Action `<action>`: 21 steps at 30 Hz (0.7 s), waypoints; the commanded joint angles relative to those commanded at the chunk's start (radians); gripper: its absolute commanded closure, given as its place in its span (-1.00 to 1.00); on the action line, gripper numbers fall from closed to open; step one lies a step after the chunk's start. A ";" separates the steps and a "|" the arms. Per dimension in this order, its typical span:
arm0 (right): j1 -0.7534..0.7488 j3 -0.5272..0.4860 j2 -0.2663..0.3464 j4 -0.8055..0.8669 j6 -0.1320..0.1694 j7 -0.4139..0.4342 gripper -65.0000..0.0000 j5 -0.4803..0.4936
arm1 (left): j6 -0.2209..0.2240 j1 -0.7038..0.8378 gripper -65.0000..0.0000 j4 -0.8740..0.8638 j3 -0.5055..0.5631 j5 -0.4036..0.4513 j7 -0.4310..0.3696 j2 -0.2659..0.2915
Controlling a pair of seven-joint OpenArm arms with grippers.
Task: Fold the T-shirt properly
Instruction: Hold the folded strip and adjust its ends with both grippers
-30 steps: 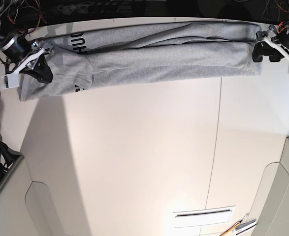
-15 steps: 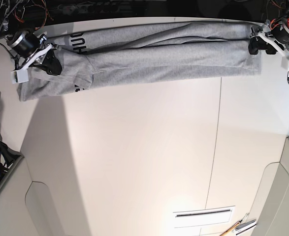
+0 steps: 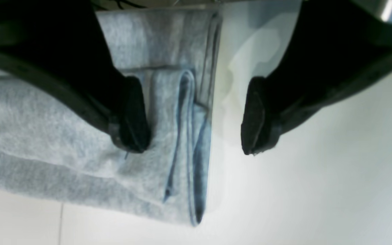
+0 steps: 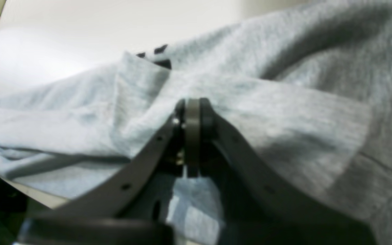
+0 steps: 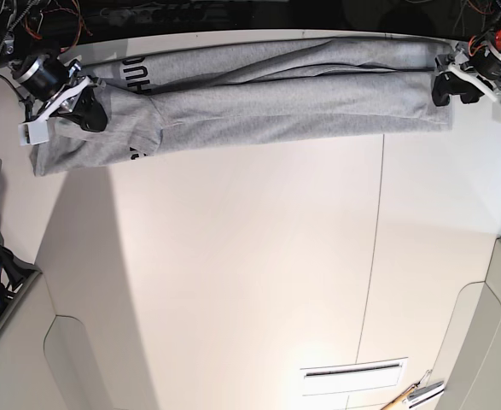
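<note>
Heather-grey cotton T-shirt point(image 5: 267, 98), folded lengthwise into a long band, lies across the far edge of the white table point(image 5: 250, 273), running from approx 10 o'clock to 2 o'clock in base view. Black block lettering point(image 5: 136, 75) shows near the 10 o'clock end, w/ a sleeve fold below it.

Right gripper point(image 5: 90, 114) sits at the 10 o'clock end, on the shirt. Wrist view: its grey fingers pressed together at the tips, over the grey fabric point(image 4: 216, 98), holding nothing; cloth lies smooth around them, lettering visible just beyond at 11 o'clock.

Left gripper point(image 5: 453, 87) at the 2 o'clock end, by the shirt's hem edge. Wrist view: jaws spread wide, one black pad point(image 3: 133, 115) over the fabric, other pad point(image 3: 255, 115) over bare table; the layered hem edge point(image 3: 196, 143) lies between them, flat on the surface, not gripped.

Small tools point(image 5: 416, 395) near the 5 o'clock corner, well apart from the shirt.
</note>
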 joint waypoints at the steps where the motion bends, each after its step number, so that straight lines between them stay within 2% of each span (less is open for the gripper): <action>1: 0.003 0.000 0.000 0.000 0.000 0.000 1.00 -0.001 | -0.009 0.000 -0.43 0.000 0.019 -0.014 0.007 0.000; 7: 0.011 0.000 0.000 0.000 0.000 -0.006 1.00 0.000 | -0.011 -0.005 -0.42 0.000 0.133 -0.020 0.003 0.000; 8: 0.011 0.000 0.000 0.000 0.000 -0.006 1.00 0.000 | -0.011 -0.008 -0.33 0.000 0.138 -0.020 -0.002 0.000; 9: 0.011 0.000 0.000 0.000 0.000 -0.007 1.00 -0.001 | -0.011 -0.011 -0.12 0.000 0.139 -0.020 -0.007 0.000; 11: 0.011 0.000 0.000 0.000 0.000 -0.007 1.00 -0.001 | -0.010 -0.021 0.47 0.000 0.138 -0.019 -0.009 0.000; 13: 0.011 0.000 0.000 0.000 0.000 -0.008 1.00 -0.001 | -0.010 -0.032 0.94 0.000 0.138 -0.020 -0.019 0.000; 14: 0.011 0.000 0.000 0.000 0.000 -0.008 1.00 0.000 | -0.010 -0.038 1.00 0.000 0.138 -0.020 -0.019 0.000; 21: 0.011 0.000 0.000 0.000 0.000 -0.010 1.00 0.000 | -0.010 -0.058 1.00 0.000 0.138 -0.019 -0.023 0.000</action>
